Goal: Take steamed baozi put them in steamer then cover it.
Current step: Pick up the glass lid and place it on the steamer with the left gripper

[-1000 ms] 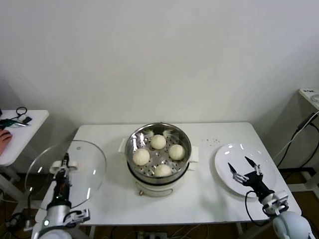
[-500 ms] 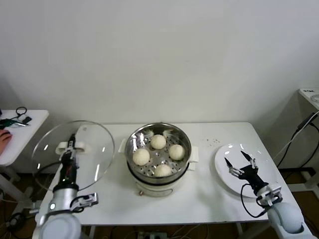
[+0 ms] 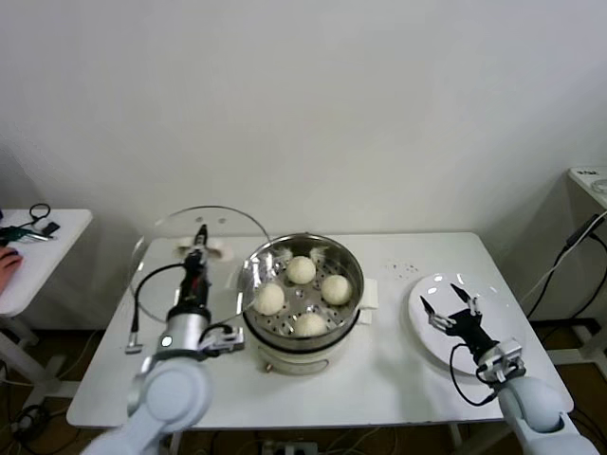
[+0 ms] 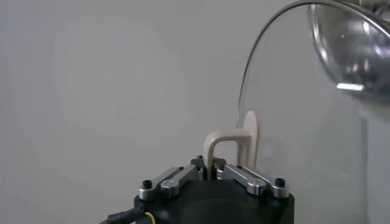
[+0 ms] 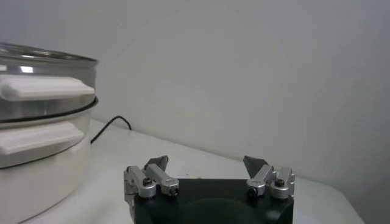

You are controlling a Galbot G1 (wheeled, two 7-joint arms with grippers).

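Left gripper (image 3: 198,248), clamped on the round clear glass cover's (image 3: 159,248) cream handle, now swung in from the table's left edge, beside the shiny steel steamer (image 3: 353,261) holding four cream-white baozi (image 3: 302,270); covering seems imminent. Right gripper (image 3: 453,309) spread wide over white plate (image 3: 507,313).

Four round cream-white dough buns (image 3: 303,295) sit in the round steel steamer pot (image 3: 254,326) at the middle of the white table (image 3: 398,379). The round clear glass lid (image 3: 161,248) stands left of it, the flat white plate (image 3: 429,336) right.
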